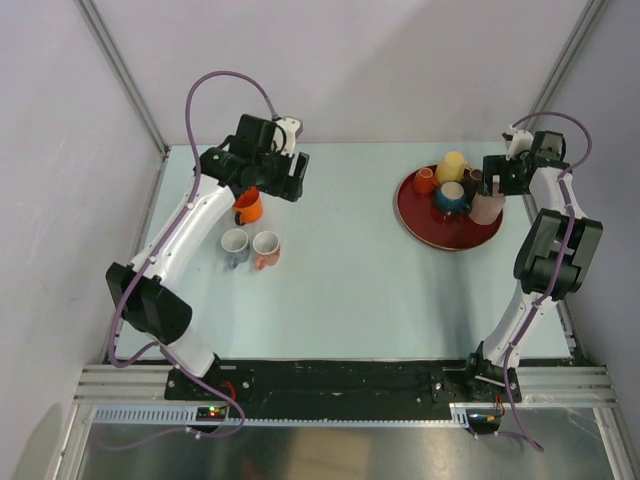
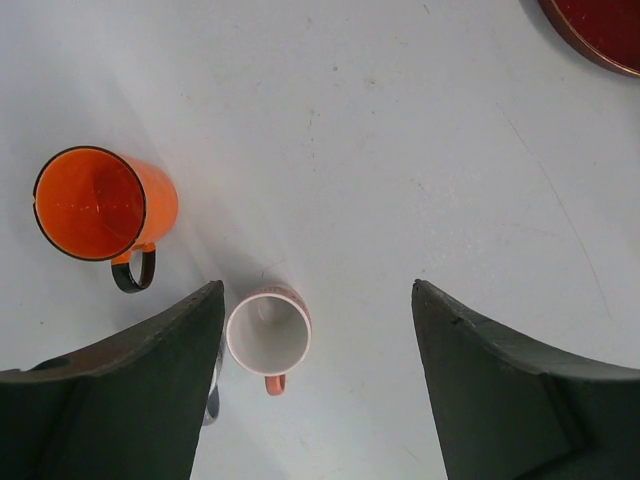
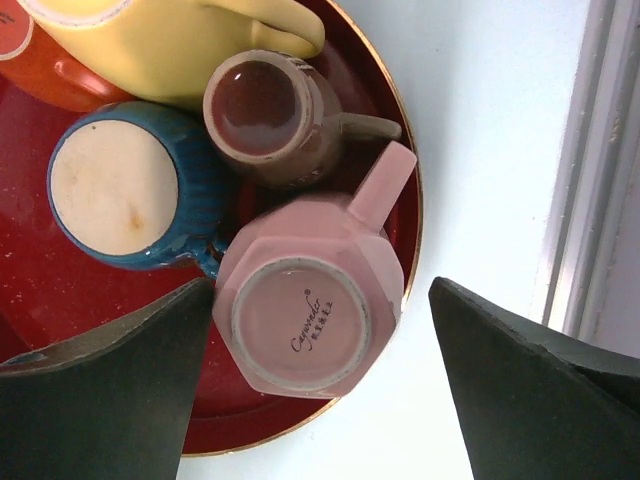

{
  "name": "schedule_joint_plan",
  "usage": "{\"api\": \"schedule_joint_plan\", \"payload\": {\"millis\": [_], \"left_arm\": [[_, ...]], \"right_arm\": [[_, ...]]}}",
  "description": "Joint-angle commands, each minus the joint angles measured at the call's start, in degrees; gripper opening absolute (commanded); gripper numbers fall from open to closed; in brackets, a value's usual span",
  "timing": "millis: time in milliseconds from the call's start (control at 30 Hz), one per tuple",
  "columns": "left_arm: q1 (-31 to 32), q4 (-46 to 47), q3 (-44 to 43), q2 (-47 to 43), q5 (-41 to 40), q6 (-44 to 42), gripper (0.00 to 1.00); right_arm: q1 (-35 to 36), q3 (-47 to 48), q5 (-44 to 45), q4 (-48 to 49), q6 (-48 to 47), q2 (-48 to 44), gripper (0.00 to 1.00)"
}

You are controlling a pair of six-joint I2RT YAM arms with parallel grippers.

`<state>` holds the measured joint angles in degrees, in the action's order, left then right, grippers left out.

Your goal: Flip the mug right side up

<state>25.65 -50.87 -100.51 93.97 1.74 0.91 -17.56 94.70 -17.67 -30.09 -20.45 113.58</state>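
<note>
Now your left gripper (image 2: pixel 318 290) gapes empty near the upright orange mug (image 2: pixel 95 205). Your right gripper (image 3: pixel 320 285) hangs open, empty, over the upside-down pink mug (image 3: pixel 300 325).

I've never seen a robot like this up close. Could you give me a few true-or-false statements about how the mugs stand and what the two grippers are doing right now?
1. The pink mug on the red tray stands upside down. True.
2. The orange mug on the table lies on its side. False: it stands upright, mouth up.
3. The right gripper is open above the pink mug. True.
4. The blue mug on the tray is right side up. False: its base faces up.
5. The left gripper holds a mug. False: it is open and holds nothing.
</note>
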Motion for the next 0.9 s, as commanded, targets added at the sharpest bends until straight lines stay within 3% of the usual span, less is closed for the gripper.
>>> {"api": "schedule_joint_plan", "payload": {"millis": [0, 333, 500, 700, 867], "left_arm": [[0.70, 1.21, -1.02, -1.64, -0.47, -3.07, 0.80], [0.97, 1.23, -2.44, 0.35, 0.18, -3.04, 0.80], [1.06, 1.22, -2.81, 1.09, 0.17, -3.04, 0.80], [1.12, 1.26, -2.41, 0.77, -0.18, -3.42, 0.80], [1.26, 1.18, -2.06, 0.58, -0.08, -4.10, 0.80]], "right_arm": [[-0.18, 1.03, 0.89, 0.66, 0.42, -0.01, 0.92], [3.80, -15.78, -10.53, -1.33, 15.35, -13.69, 0.88], [3.35, -17.17, -16.12, -4.24, 21.00, -18.99, 0.88], [-0.46, -8.67, -23.92, -14.58, 3.19, -17.89, 0.88], [-1.94, -1.89, -23.42, -24.73, -25.51, -11.54, 0.86]]}}
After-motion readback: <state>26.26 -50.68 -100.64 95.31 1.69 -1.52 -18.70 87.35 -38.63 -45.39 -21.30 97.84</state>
